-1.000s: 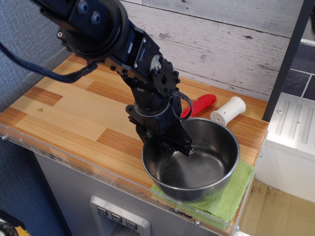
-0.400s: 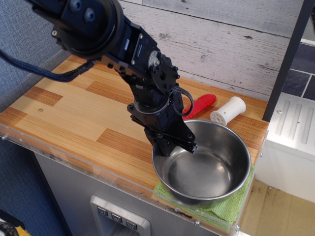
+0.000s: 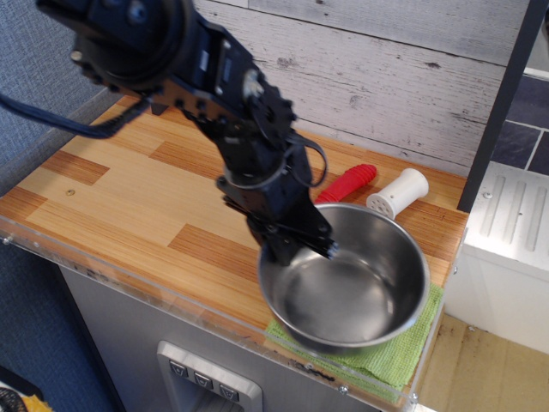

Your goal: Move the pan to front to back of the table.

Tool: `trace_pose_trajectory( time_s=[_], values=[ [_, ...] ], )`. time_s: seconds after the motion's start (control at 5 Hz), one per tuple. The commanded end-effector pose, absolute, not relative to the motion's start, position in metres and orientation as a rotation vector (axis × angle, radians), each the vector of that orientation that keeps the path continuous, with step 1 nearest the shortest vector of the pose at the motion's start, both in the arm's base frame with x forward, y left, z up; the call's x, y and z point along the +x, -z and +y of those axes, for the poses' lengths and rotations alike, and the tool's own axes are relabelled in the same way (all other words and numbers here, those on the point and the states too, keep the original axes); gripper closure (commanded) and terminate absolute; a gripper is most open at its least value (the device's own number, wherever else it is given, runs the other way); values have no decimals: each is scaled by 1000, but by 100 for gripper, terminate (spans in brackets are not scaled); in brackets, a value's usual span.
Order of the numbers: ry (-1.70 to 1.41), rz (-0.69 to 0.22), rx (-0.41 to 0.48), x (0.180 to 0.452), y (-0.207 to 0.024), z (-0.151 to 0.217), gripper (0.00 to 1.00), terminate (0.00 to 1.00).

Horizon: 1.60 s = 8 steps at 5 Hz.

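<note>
We see the stainless-steel pan [image 3: 345, 276] at the near right corner of the desk [image 3: 120, 202], its near part over the green cloth [image 3: 403, 345] and its far rim close to the white shaker [image 3: 398, 192]. The hand [image 3: 296, 245] is clamped over the pan's left rim, one finger inside the bowl and the other outside, so we judge it has a firm pinch on the wall.

Compared with a second ago, the pan slid right along the near edge, covering more of the cloth, and in the last fraction of a second it has come slightly back left and a touch farther from the near edge. The arm has also rotated a little, its wrist now leaning more over the rim. The red-handled tool [image 3: 347, 182] and the shaker have not moved.

For the task, we read this as the start of the real travel: the pan is gripped and moving, but remains at the front. The far side of the desk is partly taken by the red tool and shaker, so the push backward will likely need to angle left of them.
</note>
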State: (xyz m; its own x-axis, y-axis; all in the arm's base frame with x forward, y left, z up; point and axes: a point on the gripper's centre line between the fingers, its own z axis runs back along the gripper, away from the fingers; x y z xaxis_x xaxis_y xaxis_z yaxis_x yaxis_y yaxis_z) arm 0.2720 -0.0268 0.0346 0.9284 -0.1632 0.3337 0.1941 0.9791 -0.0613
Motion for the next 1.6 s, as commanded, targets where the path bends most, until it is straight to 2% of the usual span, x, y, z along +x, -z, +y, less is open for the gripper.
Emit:
trace_pose_trajectory(
  time_s=[0.0, 0.4, 0.8, 1.0, 1.4],
  values=[
    [-23, -466, -92, 296, -70, 17, 100, 0],
    [-229, -444, -66, 309, -59, 82, 100, 0],
    [-402, -436, -24, 309, -55, 155, 100, 0],
    [-446, -429, -21, 314, -51, 175, 100, 0],
    [-475, -415, -42, 331, -38, 184, 100, 0]
  ],
)
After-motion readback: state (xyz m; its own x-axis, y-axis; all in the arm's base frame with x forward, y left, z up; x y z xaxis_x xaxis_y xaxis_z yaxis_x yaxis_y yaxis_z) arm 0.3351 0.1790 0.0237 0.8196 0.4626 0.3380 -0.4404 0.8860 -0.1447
